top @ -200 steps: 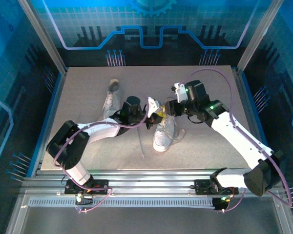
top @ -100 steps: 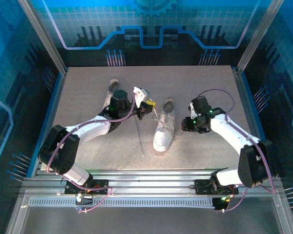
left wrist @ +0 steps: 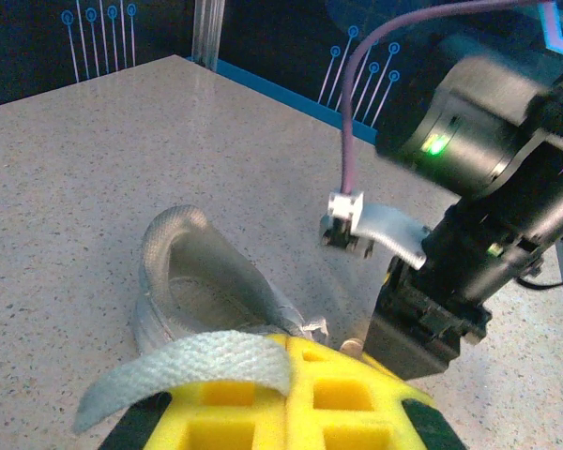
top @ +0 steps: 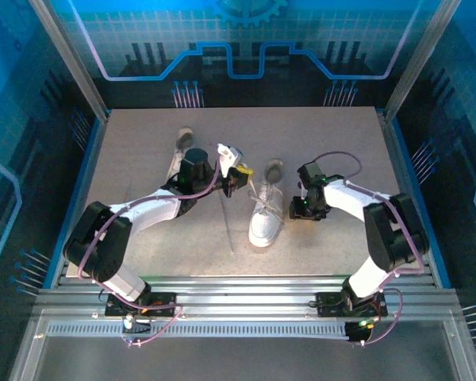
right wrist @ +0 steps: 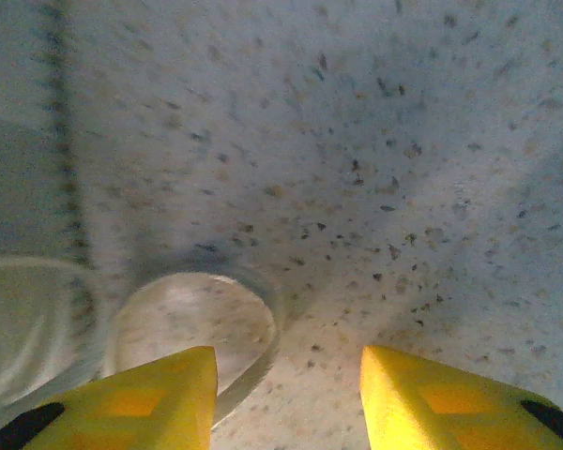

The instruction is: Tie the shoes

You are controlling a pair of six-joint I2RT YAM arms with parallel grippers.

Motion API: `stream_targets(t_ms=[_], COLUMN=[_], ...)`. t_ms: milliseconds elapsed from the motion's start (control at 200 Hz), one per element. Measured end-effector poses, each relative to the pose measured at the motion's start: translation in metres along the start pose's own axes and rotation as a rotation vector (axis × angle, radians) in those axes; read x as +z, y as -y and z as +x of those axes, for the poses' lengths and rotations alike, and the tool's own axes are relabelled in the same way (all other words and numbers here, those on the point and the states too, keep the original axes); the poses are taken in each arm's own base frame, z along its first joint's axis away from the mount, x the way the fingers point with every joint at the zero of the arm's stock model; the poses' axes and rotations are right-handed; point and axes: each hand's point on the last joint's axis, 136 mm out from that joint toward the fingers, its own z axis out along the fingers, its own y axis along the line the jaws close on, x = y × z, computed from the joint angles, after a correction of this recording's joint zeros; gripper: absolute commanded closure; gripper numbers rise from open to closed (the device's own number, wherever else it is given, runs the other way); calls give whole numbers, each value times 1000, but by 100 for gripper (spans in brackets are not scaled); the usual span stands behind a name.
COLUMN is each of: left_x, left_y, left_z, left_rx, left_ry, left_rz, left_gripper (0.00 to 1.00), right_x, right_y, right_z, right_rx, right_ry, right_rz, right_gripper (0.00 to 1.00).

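White against the speckled table (top: 143,242), trailing a thin lace (top: 229,230) from the nearer sneaker up toward the left gripper (top: 232,179). Showing the nearer sneaker (top: 263,224) of the shoes just right of that gripper, between the two arms, lying with its toe toward the near edge and its dark opening turned away.

Pinching the lace flat between the left gripper's yellow pads (left wrist: 338,403), pressed fully together, with nothing else in the hold. Looking out from the left wrist over those pads at the sneaker's open heel end, with the dark body of the right gripper (top: 300,209) sitting just past it.

Hanging the right gripper low at the sneaker's right side, just beside the shoe; whether touching it, not showing clearly. Spreading its yellow fingertips (right wrist: 159,394) plainly apart above bare speckled surface, gripping nothing. Catching a blurred pale rounded shape (right wrist: 192,323) just left of that gap, too smeared for naming.

Showing the second sneaker (top: 177,163) farther back and to the left, partly hidden behind the left arm (top: 155,210), well apart from the first.
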Motion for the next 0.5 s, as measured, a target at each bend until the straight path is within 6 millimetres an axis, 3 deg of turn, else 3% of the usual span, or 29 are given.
stream_targets(t_ms=[105,250,500], left_x=[0,-2,-23], left_y=[0,-2,-10], left_z=[0,1,-12], left_rx=[0,-2,-3], left_ry=[0,0,17], left_rz=[0,-2,-38], left_gripper=[100,100,100], right_x=[0,1,-10], right_y=[0,-1,5], right_z=[-4,-8,-8], right_rx=[-30,-65,-88], right_ry=[-8,-21,-4], right_rz=[68,111,128], right_gripper=[65,100,100])
